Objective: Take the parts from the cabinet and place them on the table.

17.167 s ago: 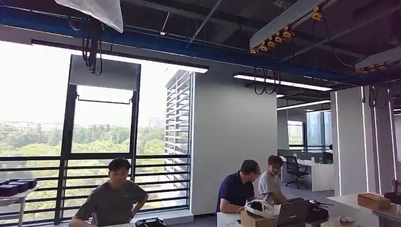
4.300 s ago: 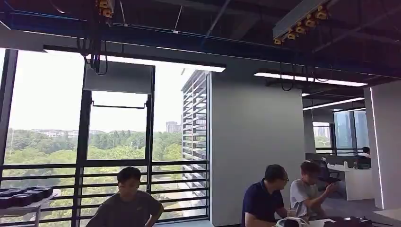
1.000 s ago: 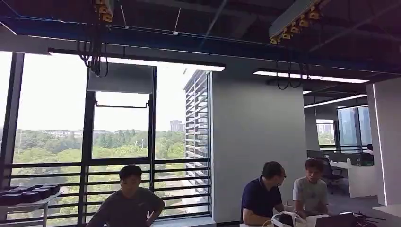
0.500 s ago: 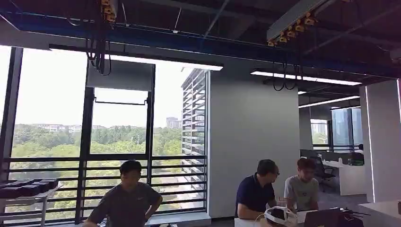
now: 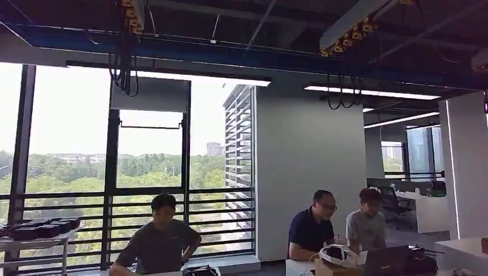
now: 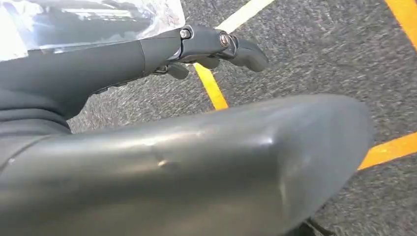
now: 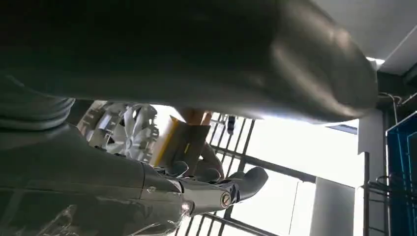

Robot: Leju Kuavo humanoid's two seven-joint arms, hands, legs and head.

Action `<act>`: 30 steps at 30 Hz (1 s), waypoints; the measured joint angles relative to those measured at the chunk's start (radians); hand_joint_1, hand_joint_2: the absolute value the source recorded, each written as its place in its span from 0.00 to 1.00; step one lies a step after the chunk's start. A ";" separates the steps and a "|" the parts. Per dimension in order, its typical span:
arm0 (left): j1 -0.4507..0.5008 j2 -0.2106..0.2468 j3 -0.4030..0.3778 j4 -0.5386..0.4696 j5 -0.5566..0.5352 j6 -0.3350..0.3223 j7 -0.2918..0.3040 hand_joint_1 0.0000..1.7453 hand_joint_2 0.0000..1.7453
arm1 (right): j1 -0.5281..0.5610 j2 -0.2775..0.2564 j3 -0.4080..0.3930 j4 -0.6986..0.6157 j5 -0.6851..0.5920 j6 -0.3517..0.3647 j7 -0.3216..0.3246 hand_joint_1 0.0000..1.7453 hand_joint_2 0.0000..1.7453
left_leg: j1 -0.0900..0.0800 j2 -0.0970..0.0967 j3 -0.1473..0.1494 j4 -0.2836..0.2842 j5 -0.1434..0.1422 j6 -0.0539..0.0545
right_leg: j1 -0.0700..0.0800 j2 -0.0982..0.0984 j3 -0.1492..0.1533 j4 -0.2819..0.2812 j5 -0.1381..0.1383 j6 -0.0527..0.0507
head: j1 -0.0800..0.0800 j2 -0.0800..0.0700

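Our right hand (image 7: 196,182) grips nothing; a pale finned, fan-like piece with a yellowish piece beside it is beyond the fingers (image 7: 246,179). Our left hand (image 6: 206,49) hangs over grey carpet with yellow floor lines (image 6: 211,88), fingers curled with nothing in them. The head view looks up at windows and seated people (image 5: 161,241), so the table is not yet found. To do this carry well, we judge we should get a firm grip on a part, level it, and lower our gaze before setting it down.
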 joint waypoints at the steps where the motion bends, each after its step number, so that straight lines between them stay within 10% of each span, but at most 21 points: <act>1: -0.003 0.000 0.000 0.000 0.002 0.000 0.000 0.00 0.00 | 0.000 0.000 -0.002 0.000 -0.002 0.000 -0.001 0.00 0.00 | -0.002 0.000 -0.007 -0.001 -0.002 0.008 | 0.000 -0.002 -0.002 -0.002 0.010 0.008 | -0.001 0.000; 4: 0.001 0.000 -0.002 0.000 0.005 0.001 0.000 0.00 0.00 | 0.000 0.000 -0.006 0.000 -0.003 0.003 -0.003 0.00 0.00 | -0.002 0.004 -0.031 -0.011 0.024 0.033 | -0.006 -0.002 -0.007 -0.009 0.031 0.027 | 0.001 0.000; 9: -0.001 0.000 -0.006 0.000 0.005 0.001 0.000 0.00 0.00 | 0.003 0.001 -0.008 0.003 -0.006 0.003 -0.003 0.00 0.00 | -0.011 0.013 -0.094 -0.007 0.073 0.055 | -0.008 0.002 -0.069 0.260 -0.199 0.037 | -0.013 -0.001; 11: -0.001 0.000 -0.006 0.000 0.005 0.001 0.000 0.00 0.00 | 0.004 0.001 -0.007 0.004 -0.006 0.003 -0.003 0.00 0.00 | -0.018 0.015 -0.122 0.000 0.095 0.057 | -0.006 0.002 -0.042 0.284 -0.140 0.030 | -0.012 0.000; 13: -0.001 0.000 -0.006 -0.001 0.005 0.001 0.000 0.00 0.00 | 0.003 0.001 -0.008 0.005 -0.006 0.003 -0.003 0.00 0.00 | -0.025 0.014 -0.153 0.007 0.114 0.057 | 0.003 0.002 0.049 0.164 -0.072 0.009 | -0.010 0.001; 15: -0.001 -0.004 -0.007 -0.007 0.005 0.001 0.000 0.00 0.00 | -0.001 0.001 -0.010 0.005 -0.007 0.003 -0.003 0.00 0.00 | -0.032 0.015 -0.172 0.011 0.129 0.051 | 0.018 0.000 0.152 -0.002 -0.100 -0.023 | -0.002 0.002; 16: -0.001 -0.004 -0.007 -0.007 0.005 0.003 0.000 0.00 0.00 | -0.002 0.001 -0.012 0.005 -0.007 0.003 -0.004 0.00 0.00 | -0.025 0.015 -0.178 0.011 0.142 0.046 | 0.018 -0.001 0.171 -0.048 -0.113 -0.013 | -0.002 0.002; 19: 0.001 -0.004 -0.008 -0.007 0.005 0.001 0.001 0.00 0.00 | -0.001 0.001 -0.013 0.005 -0.009 0.003 -0.004 0.00 0.00 | -0.021 0.015 -0.190 0.003 0.171 0.029 | 0.025 0.000 0.154 -0.067 -0.088 -0.023 | 0.008 0.005; 23: 0.002 0.000 -0.008 -0.008 0.005 0.002 0.005 0.00 0.00 | -0.001 0.005 -0.013 0.007 -0.014 0.003 -0.004 0.00 0.00 | -0.004 0.004 -0.243 0.198 -0.019 -0.003 | 0.010 -0.007 0.124 -0.071 -0.055 -0.030 | 0.018 0.006; 25: 0.002 0.001 -0.009 -0.008 0.005 0.002 0.006 0.00 0.00 | -0.001 0.006 -0.012 0.010 -0.020 0.005 -0.004 0.00 0.00 | 0.005 0.004 -0.256 0.307 -0.042 -0.016 | 0.004 -0.007 0.094 -0.056 -0.042 -0.024 | 0.022 0.005; 28: 0.001 0.002 -0.010 -0.008 0.005 0.002 0.009 0.00 0.00 | -0.001 0.006 -0.012 0.011 -0.021 0.006 -0.006 0.00 0.00 | 0.018 0.005 -0.149 0.186 0.053 -0.034 | -0.012 -0.005 0.045 -0.022 -0.031 -0.008 | 0.035 0.006; 30: -0.001 0.000 -0.013 -0.010 0.005 0.002 0.010 0.00 0.00 | -0.001 0.006 -0.013 0.011 -0.022 0.006 -0.009 0.00 0.00 | 0.018 0.000 -0.063 0.053 0.029 -0.047 | -0.011 -0.002 0.017 0.003 -0.027 0.008 | 0.049 0.006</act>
